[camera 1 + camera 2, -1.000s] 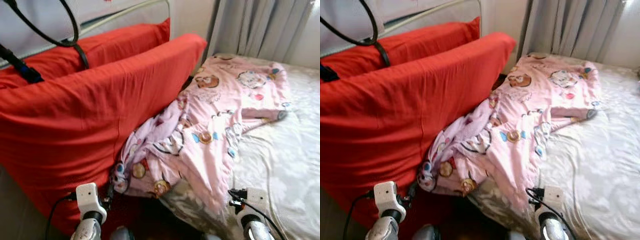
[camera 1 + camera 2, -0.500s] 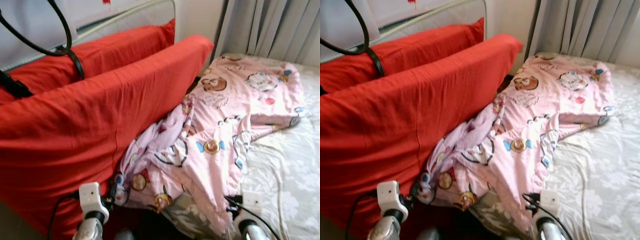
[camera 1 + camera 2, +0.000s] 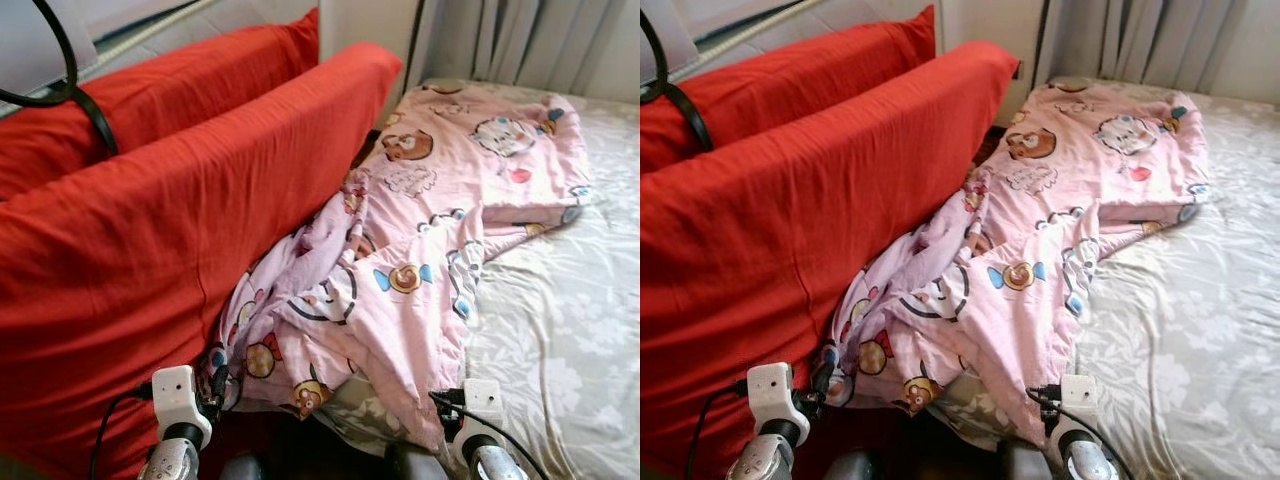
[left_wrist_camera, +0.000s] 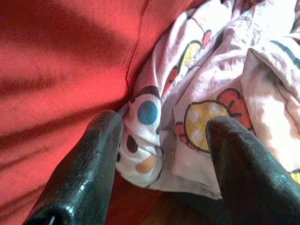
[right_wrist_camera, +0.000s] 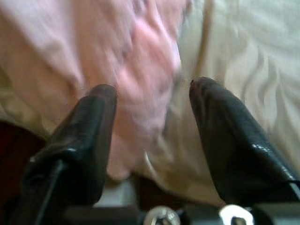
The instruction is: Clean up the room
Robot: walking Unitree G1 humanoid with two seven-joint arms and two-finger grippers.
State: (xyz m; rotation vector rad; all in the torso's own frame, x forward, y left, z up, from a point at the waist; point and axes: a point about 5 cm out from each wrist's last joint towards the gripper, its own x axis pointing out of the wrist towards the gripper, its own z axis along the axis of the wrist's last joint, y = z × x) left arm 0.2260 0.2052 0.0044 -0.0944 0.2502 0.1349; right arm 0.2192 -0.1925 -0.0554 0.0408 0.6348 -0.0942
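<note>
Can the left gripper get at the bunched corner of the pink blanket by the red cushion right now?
Probably yes. The left gripper is open, and the pink blanket's bunched corner sits just past its fingertips, beside the red cushion, with nothing between.

No readable text, label, brand or number anywhere.

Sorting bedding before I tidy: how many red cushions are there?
2: the front cushion stands on edge beside the pink blanket; the back cushion stands behind it. More may be hidden.
</note>
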